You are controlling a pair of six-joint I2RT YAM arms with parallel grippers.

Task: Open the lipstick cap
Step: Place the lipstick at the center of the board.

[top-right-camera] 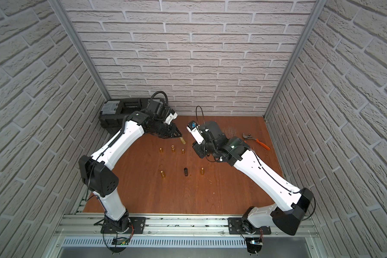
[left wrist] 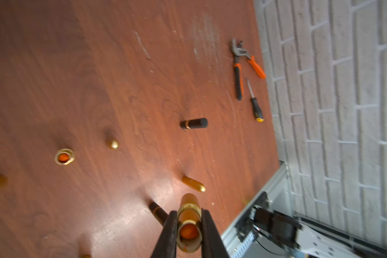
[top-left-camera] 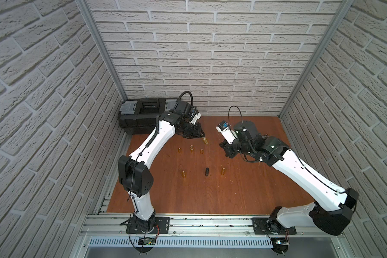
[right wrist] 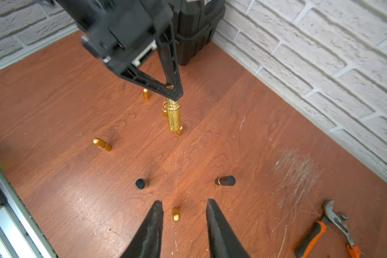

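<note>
A gold lipstick (left wrist: 188, 202) is clamped between the fingers of my left gripper (left wrist: 189, 212), above the back middle of the table. In the right wrist view its glittery part (right wrist: 174, 117) points down at the wood below the left gripper (right wrist: 175, 95). The end facing the left wrist camera is open and shows orange inside. Whether the cap is on it I cannot tell. Both top views show the lipstick (top-left-camera: 205, 141) (top-right-camera: 182, 140). To its right my right gripper (right wrist: 184, 202) is open, holding nothing, and a small gold piece (right wrist: 176, 215) stands on the table below it.
Several gold lipstick pieces (top-left-camera: 191, 148) stand in two rows mid-table, along with an upright black tube (top-left-camera: 206, 172). Another black tube (right wrist: 225, 180) stands under the right arm. A black toolbox (top-left-camera: 143, 116) sits back left. Orange-handled pliers (top-right-camera: 256, 140) and a screwdriver (left wrist: 255, 105) lie back right.
</note>
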